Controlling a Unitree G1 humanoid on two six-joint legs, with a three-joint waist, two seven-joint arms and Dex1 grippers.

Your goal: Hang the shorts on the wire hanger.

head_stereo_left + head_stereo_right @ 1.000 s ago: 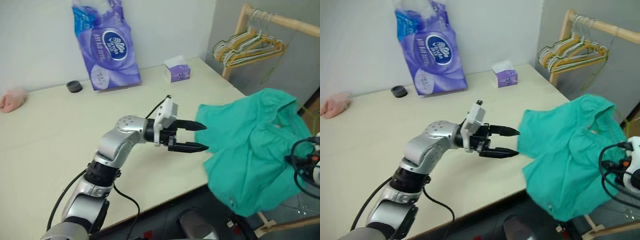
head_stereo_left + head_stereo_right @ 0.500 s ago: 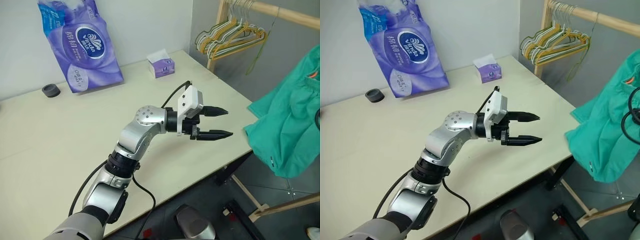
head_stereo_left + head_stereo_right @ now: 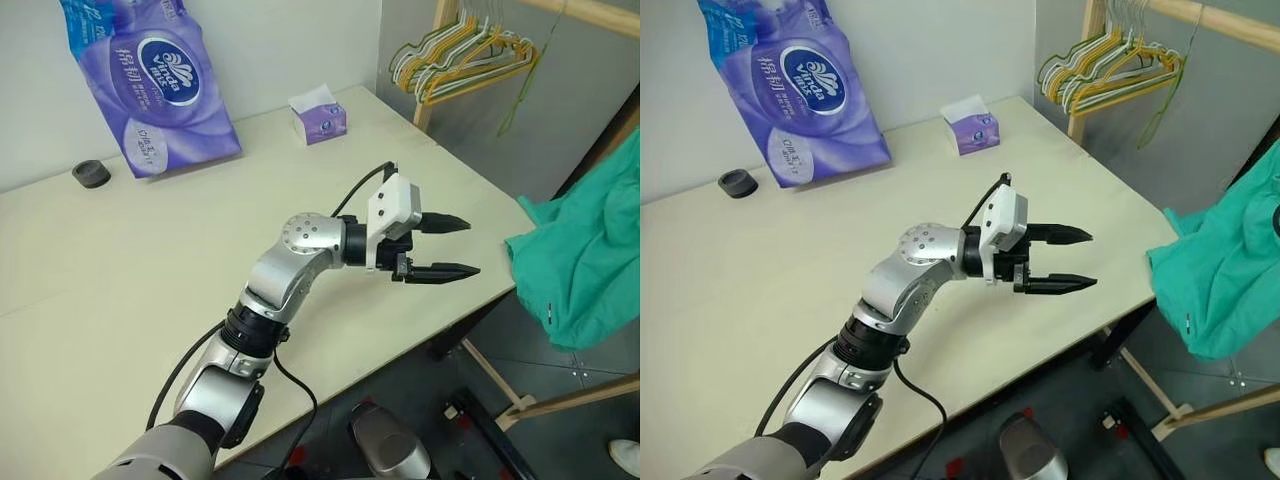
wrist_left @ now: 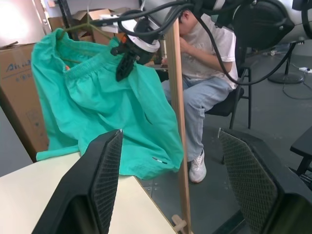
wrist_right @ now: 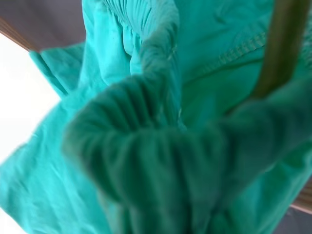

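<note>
The teal shorts [image 3: 585, 260] hang in the air past the table's right edge, beside the wooden rack. In the left wrist view my right gripper [image 4: 122, 70] is shut on their gathered waistband [image 4: 92, 73], and the cloth drapes down from it. The bunched waistband [image 5: 146, 146] sits close in the right wrist view. The thin olive-green wire hanger [image 3: 517, 90] hangs from the rack rail. A thin green wire [image 4: 90, 24] runs along the shorts' top edge; I cannot tell if they touch. My left gripper [image 3: 472, 247] is open, level over the table's right edge, pointing at the shorts with nothing in it.
Bunched yellow, green and white hangers [image 3: 455, 60] hang on the rack, whose post [image 4: 176, 122] stands just past the table [image 3: 150, 280]. A purple tissue pack [image 3: 150, 85], a small tissue box [image 3: 320, 115] and a black cap [image 3: 90, 174] sit at the back. A person [image 4: 204, 73] sits beyond the rack.
The view has swung right. The shorts, which lay over the table corner, are lifted off it and carried right and up. The open left gripper shifted slightly right.
</note>
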